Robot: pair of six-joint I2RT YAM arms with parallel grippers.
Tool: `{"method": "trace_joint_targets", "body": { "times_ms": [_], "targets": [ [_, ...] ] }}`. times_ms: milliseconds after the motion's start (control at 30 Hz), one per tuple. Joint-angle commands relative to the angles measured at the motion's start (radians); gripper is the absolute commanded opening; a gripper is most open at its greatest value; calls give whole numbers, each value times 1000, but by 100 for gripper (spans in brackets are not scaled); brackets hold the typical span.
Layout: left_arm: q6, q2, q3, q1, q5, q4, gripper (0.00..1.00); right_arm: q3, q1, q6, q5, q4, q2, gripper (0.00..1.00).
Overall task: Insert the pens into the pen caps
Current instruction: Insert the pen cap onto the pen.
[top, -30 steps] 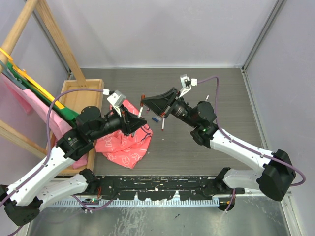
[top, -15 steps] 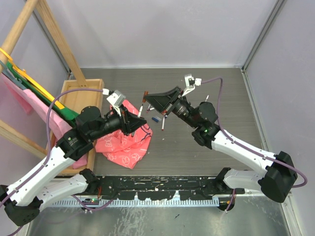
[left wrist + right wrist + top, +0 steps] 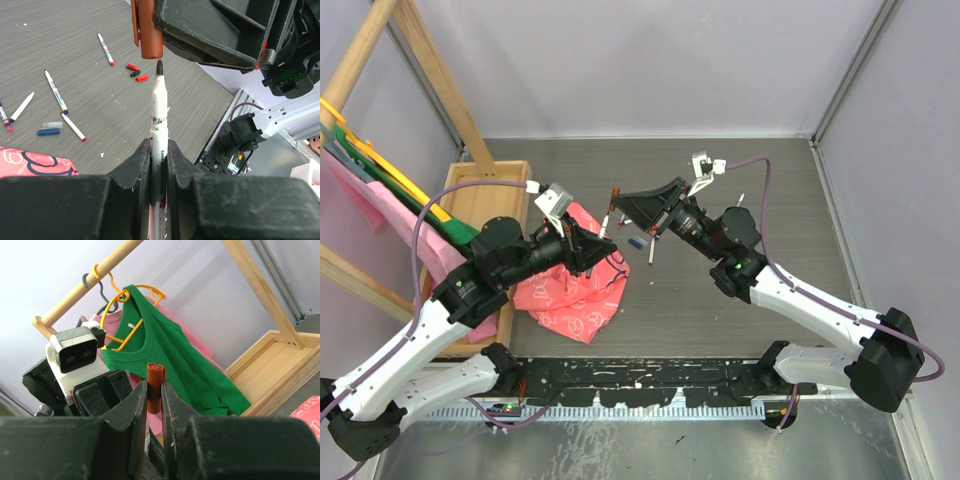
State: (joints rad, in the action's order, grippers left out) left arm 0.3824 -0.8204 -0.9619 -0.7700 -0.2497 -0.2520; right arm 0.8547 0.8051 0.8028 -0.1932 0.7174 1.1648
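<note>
One pen out of roughly half a dozen is at its cap, and none looks finished, as your two arms meet above the grey table (image 3: 690, 320) beside the pink cloth (image 3: 570, 300). Your left gripper (image 3: 159, 150) is clamped on a white-barrelled pen (image 3: 158, 107), its black tip bare and pointing outward. Your right gripper (image 3: 154, 395) pinches a dark red cap (image 3: 149, 30) just beyond that tip and slightly to one side, so the two are close but not joined. On the table lie a red-tipped pen (image 3: 105, 48), a blue-tipped pen (image 3: 56, 91), a second red-tipped pen (image 3: 73, 127) and a plain white pen (image 3: 21, 106), all well apart from the grippers. Smaller again, two red caps (image 3: 142, 77) sit loose near the first of these, and a blue cap (image 3: 48, 132) lies beside the cloth. At this range the lying pens' coloured ends may be bare nibs, though you cannot be certain. By that reading, the first insertion is only lined up and the rest are untouched.
</note>
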Motion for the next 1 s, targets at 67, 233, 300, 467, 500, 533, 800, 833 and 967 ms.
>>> {"method": "trace_joint_targets", "body": {
  "times_ms": [67, 233, 300, 467, 500, 533, 800, 833, 967],
  "targets": [
    [10, 12, -25, 4, -2, 49, 0, 18, 1, -13, -3, 41, -27, 0],
    [11, 11, -24, 4, -2, 49, 0, 22, 1, -10, 30, 55, -38, 0],
    [13, 9, -23, 3, -3, 51, 0, 23, 1, -7, 41, 57, -40, 0],
    [14, 3, -25, 4, -11, 51, 0, 32, 1, 1, 39, 65, -37, 0],
    [13, 2, -25, 4, -11, 51, 0, 32, 0, 2, 36, 66, -37, 0],
    [13, 1, -24, 3, -11, 51, 0, 33, 1, 2, 33, 66, -35, 0],
    [16, -2, -23, 3, -12, 53, 0, 37, 1, 8, 5, 66, -29, 0],
    [17, -1, -24, 3, -13, 53, 0, 39, 1, 10, 2, 66, -27, 0],
    [17, -2, -23, 4, -11, 53, 0, 46, 0, 13, -18, 65, -22, 0]
  ]
}}
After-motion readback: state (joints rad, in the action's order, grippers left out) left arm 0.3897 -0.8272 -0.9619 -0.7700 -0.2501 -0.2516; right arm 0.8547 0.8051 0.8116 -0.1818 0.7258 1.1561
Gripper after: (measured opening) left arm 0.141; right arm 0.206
